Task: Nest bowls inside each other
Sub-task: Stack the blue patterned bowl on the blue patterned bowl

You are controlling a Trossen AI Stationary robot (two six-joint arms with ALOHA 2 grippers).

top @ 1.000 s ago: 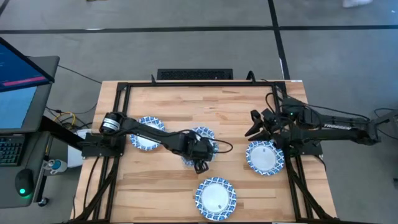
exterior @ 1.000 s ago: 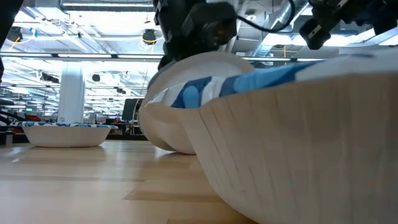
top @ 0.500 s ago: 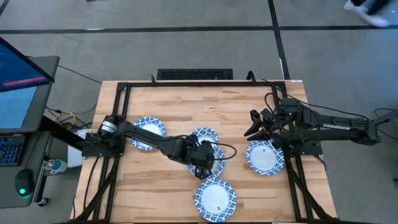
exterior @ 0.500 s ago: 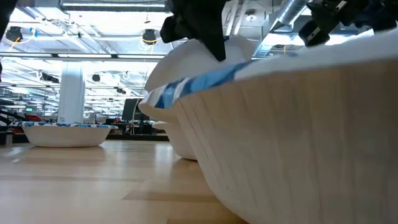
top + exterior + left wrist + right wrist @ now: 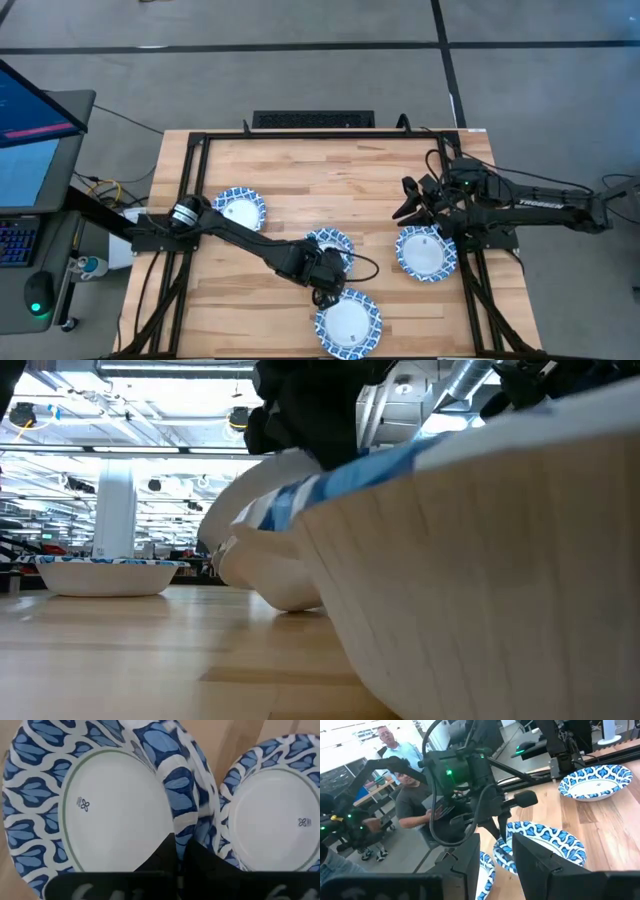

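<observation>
Blue-and-white patterned bowls show at several places. One sits at the table's left [image 5: 238, 210]. Another [image 5: 425, 252] lies under the right arm. A third sits by the near edge [image 5: 348, 320] and fills the low view's right [image 5: 480, 560]. Mid-table, my left gripper [image 5: 322, 274] is shut on a tilted bowl [image 5: 330, 243]. Two rims show there in the left wrist view, so this looks like nested bowls [image 5: 110, 805]. The near-edge bowl [image 5: 280, 815] lies just beside them. My right gripper [image 5: 408, 200] hovers open above the table, far-left of the right bowl. My left gripper pinches the nested bowls at the rim [image 5: 181, 827] on their near side, coming slanting down from above. The bowls sit tilted in the hold [image 5: 265, 550]. Their lower curve [image 5: 290, 600] looks to rest on the table.
A black frame rail [image 5: 300, 135] runs round the wooden table. A monitor [image 5: 30, 110] stands off to the left. Bare wood lies along the far half [image 5: 320, 170]. People sit beyond the table in the right wrist view [image 5: 410, 795].
My left gripper has moved toward the table's near edge, taking the held bowls along from mid-table until they stand close to the near-edge bowl. The bowls have stayed tilted on the way.
</observation>
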